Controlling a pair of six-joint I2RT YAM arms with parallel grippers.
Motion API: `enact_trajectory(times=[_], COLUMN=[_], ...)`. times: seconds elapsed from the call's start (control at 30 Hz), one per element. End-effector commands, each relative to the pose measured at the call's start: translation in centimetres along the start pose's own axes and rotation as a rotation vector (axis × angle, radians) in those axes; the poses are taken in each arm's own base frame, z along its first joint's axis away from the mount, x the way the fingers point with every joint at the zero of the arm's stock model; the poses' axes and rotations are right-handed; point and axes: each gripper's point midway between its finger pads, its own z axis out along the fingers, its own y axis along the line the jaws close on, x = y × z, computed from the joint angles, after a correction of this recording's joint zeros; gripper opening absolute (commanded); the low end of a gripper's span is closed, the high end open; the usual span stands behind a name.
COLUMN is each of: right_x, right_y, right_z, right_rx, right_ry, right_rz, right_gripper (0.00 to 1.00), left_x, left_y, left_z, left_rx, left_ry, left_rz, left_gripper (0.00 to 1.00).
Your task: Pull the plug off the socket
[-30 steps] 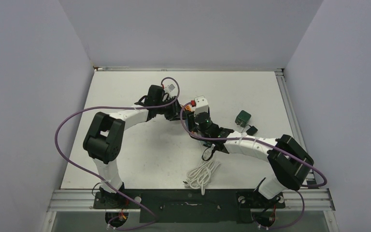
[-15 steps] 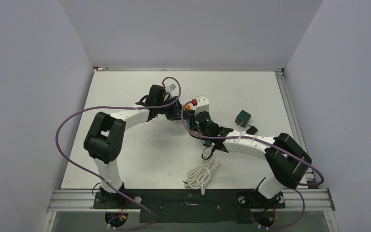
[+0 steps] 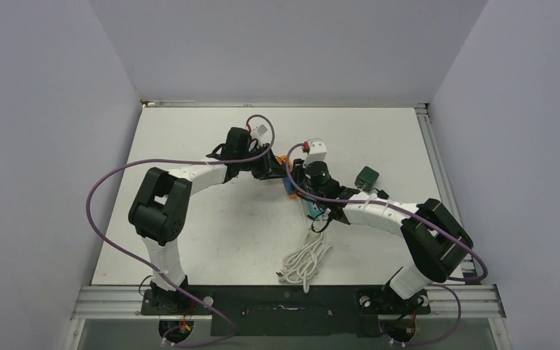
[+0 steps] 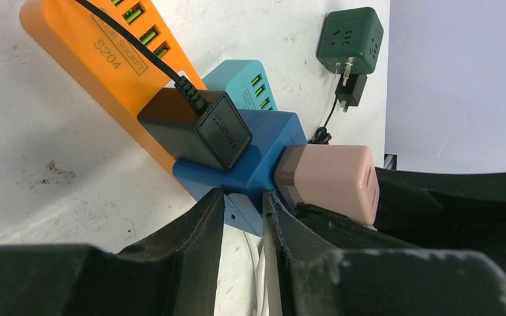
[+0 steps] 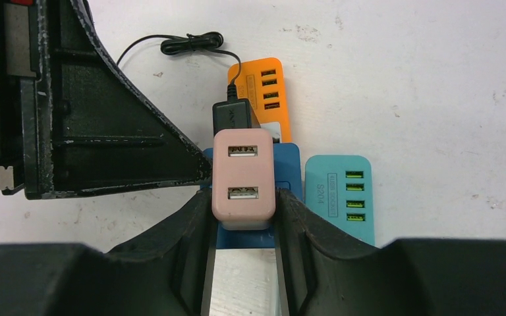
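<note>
the right gripper (image 5: 244, 205) is clamped on the pale pink top of the plug (image 4: 263, 148), a hold suited to pulling it free. the left gripper (image 4: 244, 209) pinches the blue body's lower corner, likely to steady it. the plug sits on the end of the orange socket (image 4: 99, 72), beside a teal strip (image 5: 339, 194).

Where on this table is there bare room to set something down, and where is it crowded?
Bare: the table strip along the back wall, and the near-left patch between the left arm and the white cable. Crowded: mid-table, where left gripper and right gripper clamp the plug on the socket, beside teal strip and green adapter.
</note>
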Motion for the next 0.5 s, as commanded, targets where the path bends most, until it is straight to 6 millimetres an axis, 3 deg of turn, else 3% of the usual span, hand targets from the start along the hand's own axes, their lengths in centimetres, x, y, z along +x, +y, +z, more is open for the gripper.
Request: enact_trajectory(times=[0.0, 0.47], right_x=[-0.49, -0.63], right_y=[-3.25, -2.56], right_z=[0.35, -0.11], right_rx=[0.06, 0.091], right_ry=[-0.012, -0.035], right_rz=[0.103, 0.018], right_gripper=[0.14, 0.05], left_x=[4.96, 5.3], left_y=[5.14, 5.36], left_z=[1.08, 1.37], left_rx=[-0.165, -0.163], left_ry=[0.142, 0.156], left_rz=[-0.062, -0.068], left_gripper=[0.23, 0.22])
